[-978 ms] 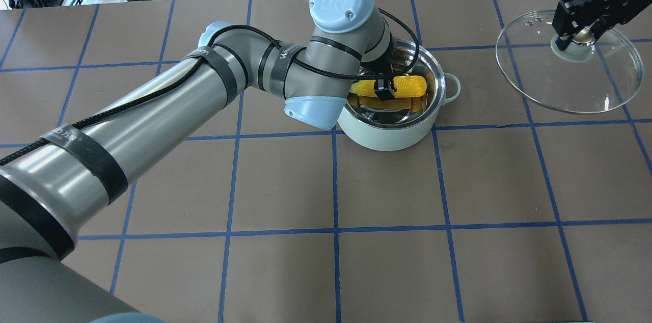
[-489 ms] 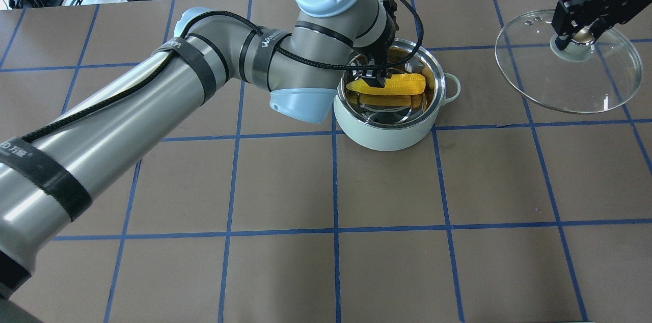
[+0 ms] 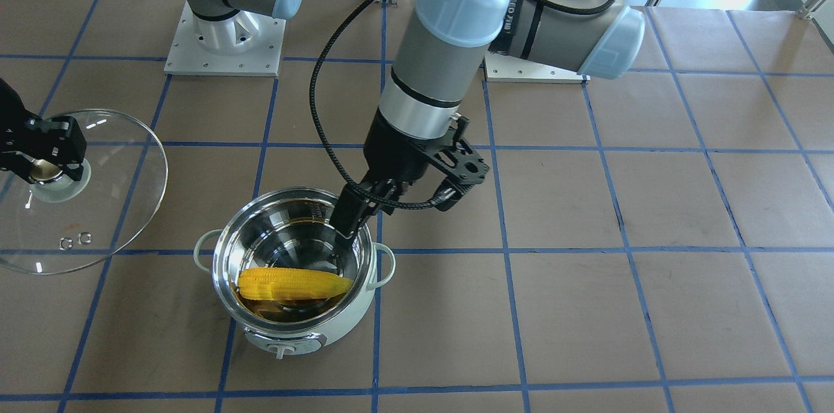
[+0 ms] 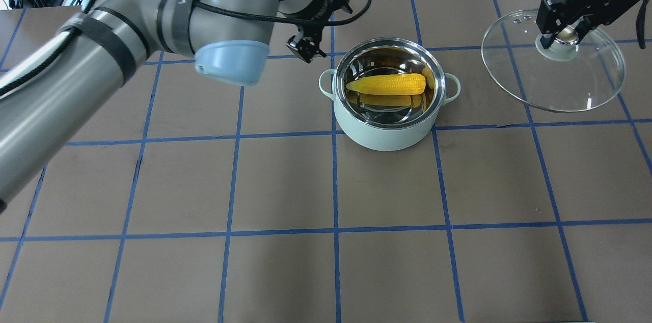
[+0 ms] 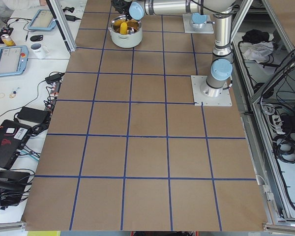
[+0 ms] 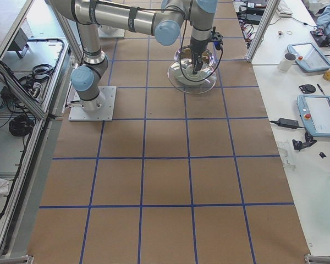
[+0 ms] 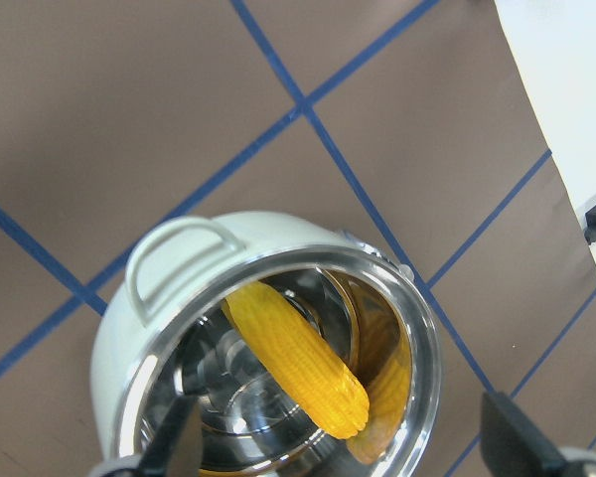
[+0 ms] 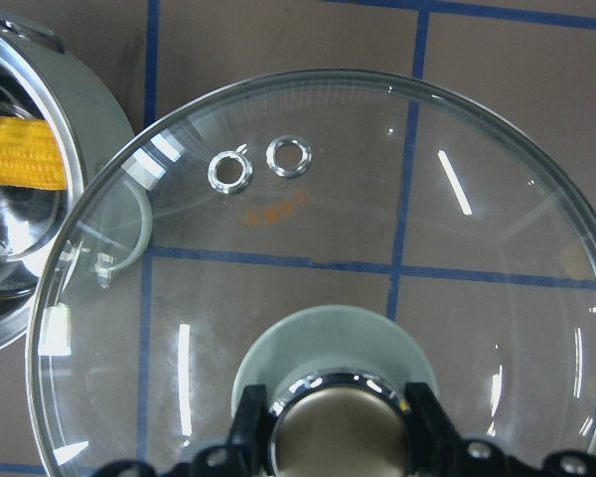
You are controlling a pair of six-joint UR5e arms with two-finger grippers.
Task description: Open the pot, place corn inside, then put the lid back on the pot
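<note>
Lid (image 4: 555,83) — round clear glass dome — is clamped at its knob in the right gripper (image 4: 561,36); open mint-white pot (image 4: 387,137) holding yellow corn (image 4: 387,83) lies to that gripper's left, nearer the splayed, empty left gripper (image 4: 304,51).

Outside of pot (image 4: 387,135) was pale mint-white, inside shiny silver. Bright yellow corn (image 4: 389,83) had rows of tiny bumps. See-through glass lid (image 4: 578,86) had pale knob base, gold top. Brown table (image 4: 285,180) had blue lines making squares. Grey left arm (image 4: 51,93) had light blue caps, black bands.

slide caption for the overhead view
Corn lies in the open pot; left end effector open beside it, right end effector holds the lid aside.
</note>
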